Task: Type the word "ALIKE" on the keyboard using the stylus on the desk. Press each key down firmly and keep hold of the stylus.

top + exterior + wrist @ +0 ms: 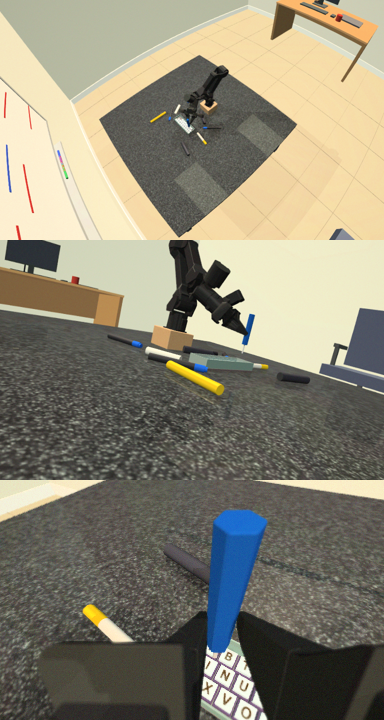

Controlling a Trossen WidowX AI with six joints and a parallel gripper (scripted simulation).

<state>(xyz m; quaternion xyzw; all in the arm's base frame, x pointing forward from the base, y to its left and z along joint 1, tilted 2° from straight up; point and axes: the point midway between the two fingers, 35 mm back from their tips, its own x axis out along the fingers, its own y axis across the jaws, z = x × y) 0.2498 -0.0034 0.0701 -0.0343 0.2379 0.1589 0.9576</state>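
The blue stylus (188,121) (250,322) (233,570) stands nearly upright, tilted slightly, with its thin white tip down. My gripper (246,333) (221,618) is shut on the lower part of its blue body. In the exterior view the tip hangs a little above the keyboard (183,126) (229,365) (226,699), near its right end. In the wrist view the tip is largely hidden behind the blue body, over a partly hidden key just left of B. The letters B, N, U, X, V and O show; the fingers hide the rest.
A yellow stick (158,116) (195,377), a white stick (177,109) (162,353) and blue-tipped black pens (212,127) (124,341) lie around the keyboard. A white-and-yellow marker (201,138) (112,629) and a dark cylinder (185,148) (293,378) (187,563) lie beyond its right end.
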